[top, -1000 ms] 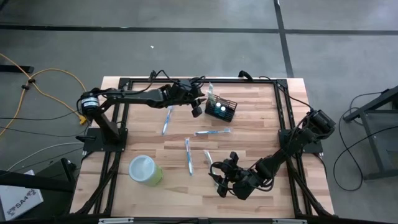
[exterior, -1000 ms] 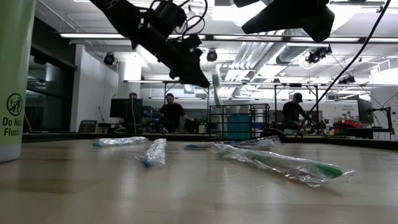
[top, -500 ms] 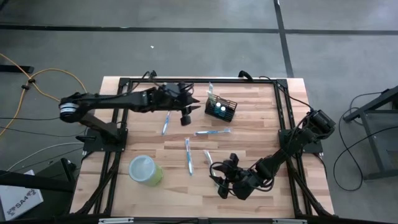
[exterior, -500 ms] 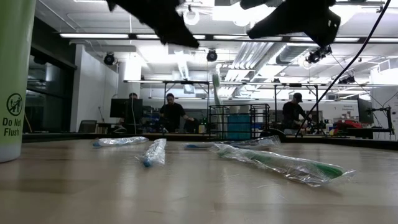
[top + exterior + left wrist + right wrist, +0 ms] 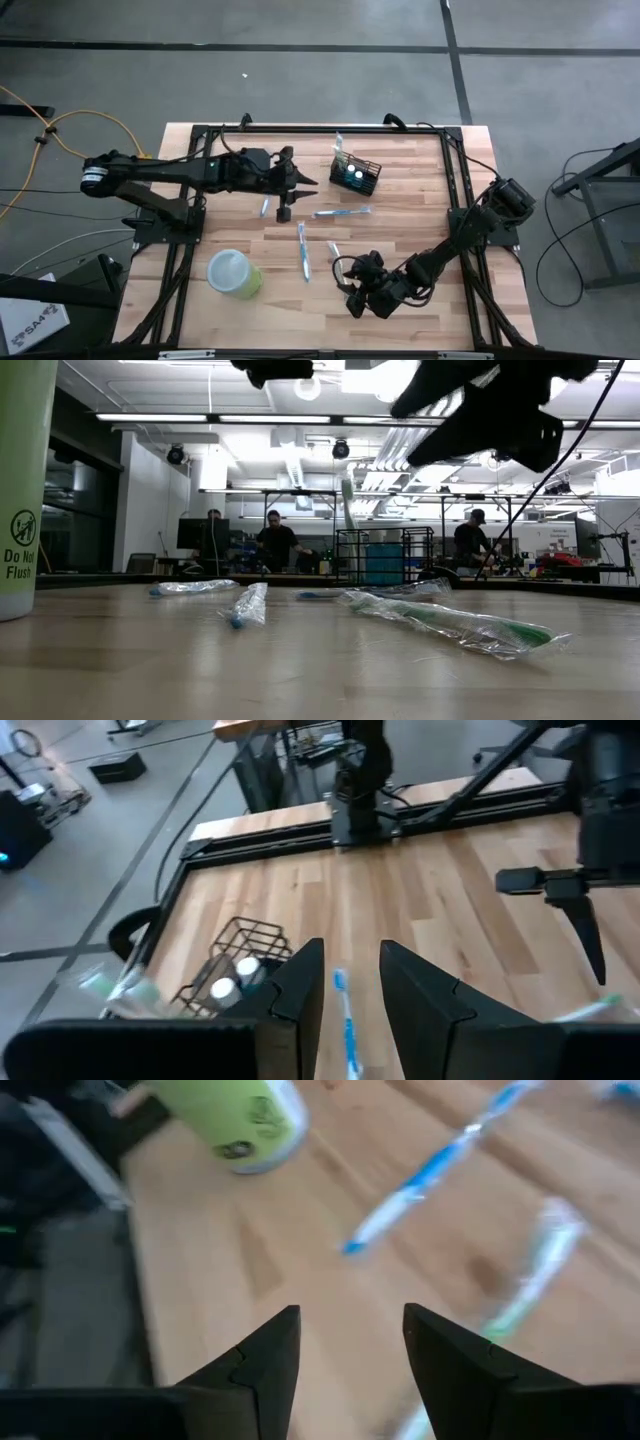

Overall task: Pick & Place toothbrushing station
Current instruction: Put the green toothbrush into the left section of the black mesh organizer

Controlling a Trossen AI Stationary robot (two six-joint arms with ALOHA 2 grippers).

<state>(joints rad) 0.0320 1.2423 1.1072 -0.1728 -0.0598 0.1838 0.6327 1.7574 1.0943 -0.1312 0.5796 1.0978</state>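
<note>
The black wire-mesh basket (image 5: 357, 174) stands on its base at the back of the wooden table, just right of the middle, with small items inside. It also shows in the low view (image 5: 385, 557) and in the left wrist view (image 5: 235, 964). A wrapped toothbrush (image 5: 338, 147) sticks up out of it. My left gripper (image 5: 296, 192) is open and empty, above the table to the left of the basket; its fingers (image 5: 300, 982) point toward a blue toothbrush (image 5: 346, 1020). My right gripper (image 5: 347, 287) is open and empty near the front edge, beside a green toothbrush (image 5: 530, 1280).
Wrapped toothbrushes lie flat on the table's middle (image 5: 342, 212) (image 5: 301, 248) (image 5: 334, 252) (image 5: 265, 207). A light-green cup (image 5: 233, 272) stands at the near left, also in the right wrist view (image 5: 240, 1115). People stand in the room beyond the table (image 5: 275, 545).
My left gripper has drawn back from the basket toward the table's left edge and a little nearer, rising out of the low view. The basket and the toothbrush in it have stayed in place. My right gripper has shifted slightly.
</note>
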